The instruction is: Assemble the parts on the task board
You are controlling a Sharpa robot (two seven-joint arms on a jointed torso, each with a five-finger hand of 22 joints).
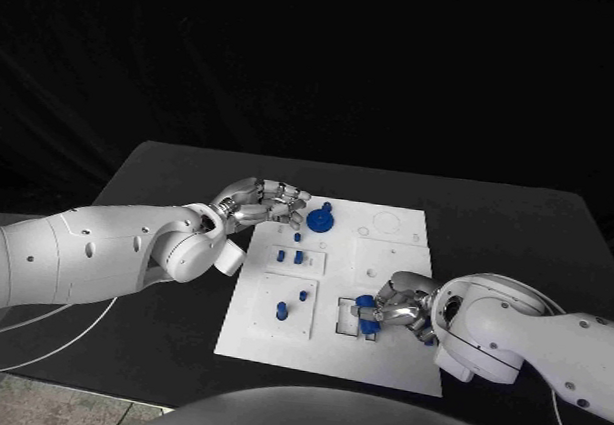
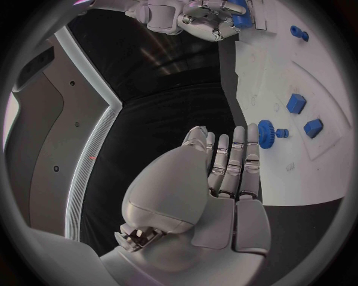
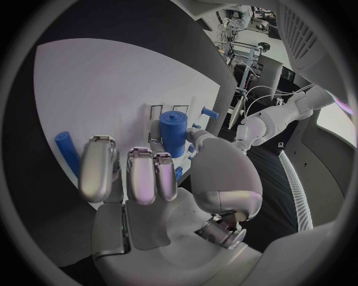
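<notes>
The white task board (image 1: 391,245) lies mid-table. My left hand (image 1: 265,204) is at its far left corner, fingers stretched out side by side, their tips next to a blue gear (image 1: 319,219) that sits on the board; in the left wrist view the gear (image 2: 266,134) is just beside the fingertips (image 2: 238,140) and nothing is in the palm. My right hand (image 1: 403,306) is over the board's near right part and holds a blue cylinder (image 3: 173,132) between thumb and fingers, on its side at a rectangular slot (image 1: 353,317).
Two blue blocks (image 1: 289,257) stand in a panel left of centre, with small blue pieces (image 1: 293,304) in the panel nearer me. A blue peg (image 3: 65,152) lies on the board by my right hand. Black table (image 1: 521,241) surrounds the board.
</notes>
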